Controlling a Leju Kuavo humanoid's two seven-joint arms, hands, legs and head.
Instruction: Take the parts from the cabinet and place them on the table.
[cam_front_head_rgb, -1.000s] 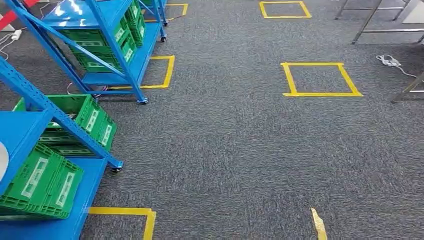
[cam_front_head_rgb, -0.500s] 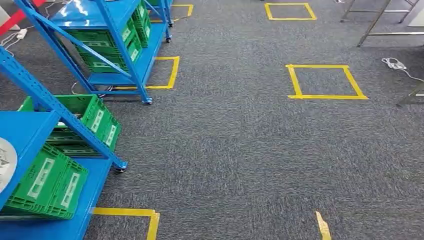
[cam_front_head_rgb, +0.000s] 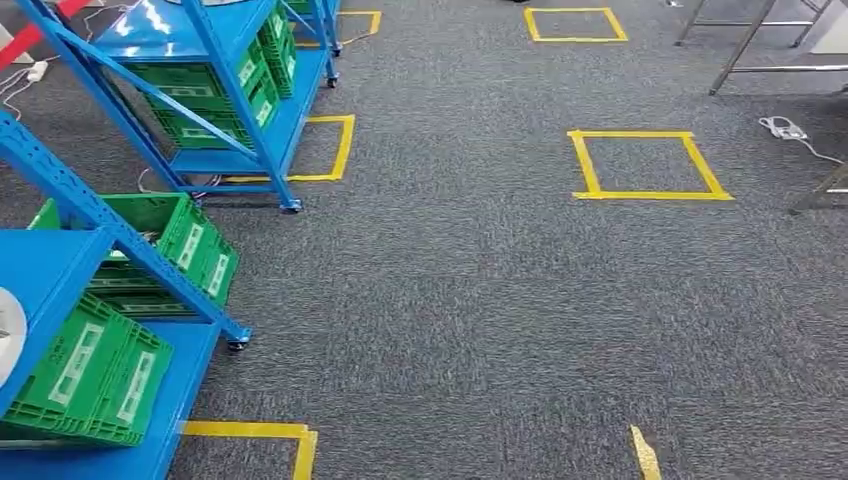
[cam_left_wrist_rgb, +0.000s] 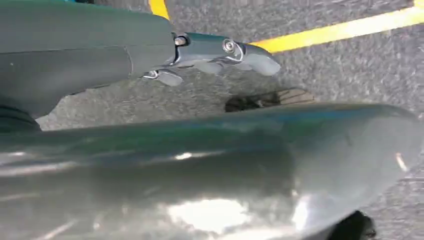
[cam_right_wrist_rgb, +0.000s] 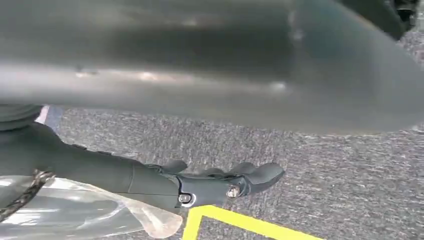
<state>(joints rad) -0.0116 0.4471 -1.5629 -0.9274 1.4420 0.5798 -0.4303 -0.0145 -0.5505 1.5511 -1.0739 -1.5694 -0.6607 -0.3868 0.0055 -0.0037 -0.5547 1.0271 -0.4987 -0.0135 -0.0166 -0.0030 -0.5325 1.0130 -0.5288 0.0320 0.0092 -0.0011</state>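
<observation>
The head view looks down on grey carpet (cam_front_head_rgb: 470, 300) marked with yellow tape squares (cam_front_head_rgb: 648, 165), and the robot appears to be standing about still. On the near left stands a blue metal shelving cabinet (cam_front_head_rgb: 60, 265) carrying green plastic crates (cam_front_head_rgb: 95, 375); a second blue rack with more green crates (cam_front_head_rgb: 215, 95) stands farther off on the left. On a shelf at the left edge lies a sliver of a pale round thing (cam_front_head_rgb: 8, 335); what it is cannot be told. At the far right, thin grey metal legs (cam_front_head_rgb: 740, 45) rise out of view, possibly belonging to the surface where the parts should go, though its top is out of frame.

The left hand (cam_left_wrist_rgb: 215, 52) hangs beside the body over the carpet, fingers stretched out fairly straight with nothing between them. The right hand (cam_right_wrist_rgb: 220, 182) also hangs low, and a clear crinkled plastic bag (cam_right_wrist_rgb: 90, 212) lies against its underside; it seems to be carried there, but the grip itself is hidden, so whether the fingers clasp it cannot be told. If that bag holds a part, then the pick from the cabinet is done and the carry is under way. Left to do, by my reading: reach the surface, set the bag down, and return for any parts remaining in the crates.
</observation>
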